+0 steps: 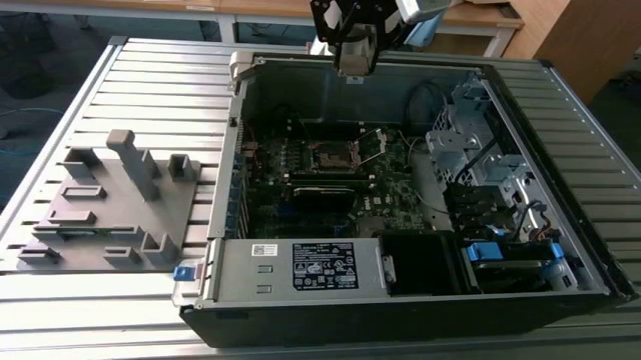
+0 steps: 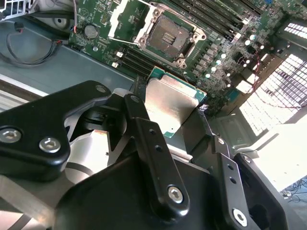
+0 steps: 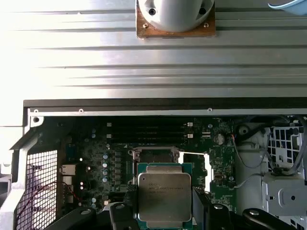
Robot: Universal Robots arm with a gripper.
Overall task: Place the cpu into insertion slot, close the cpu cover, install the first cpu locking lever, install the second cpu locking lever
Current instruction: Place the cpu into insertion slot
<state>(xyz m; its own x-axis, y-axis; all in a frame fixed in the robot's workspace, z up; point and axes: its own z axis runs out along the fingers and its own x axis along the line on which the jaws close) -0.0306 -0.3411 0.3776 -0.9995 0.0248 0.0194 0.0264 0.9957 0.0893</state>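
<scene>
Pincer [image 3: 164, 211] clamps the cpu [image 3: 164, 191], which hides part of the insertion slot [image 3: 156, 154].

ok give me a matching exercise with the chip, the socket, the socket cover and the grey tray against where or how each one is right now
Things:
1 chip
2 socket
3 cover
4 grey tray

States:
a standing open
b outside the computer case
c held in the pincer
d empty

Pairs: 1-c, 2-d, 3-a, 4-b
</scene>
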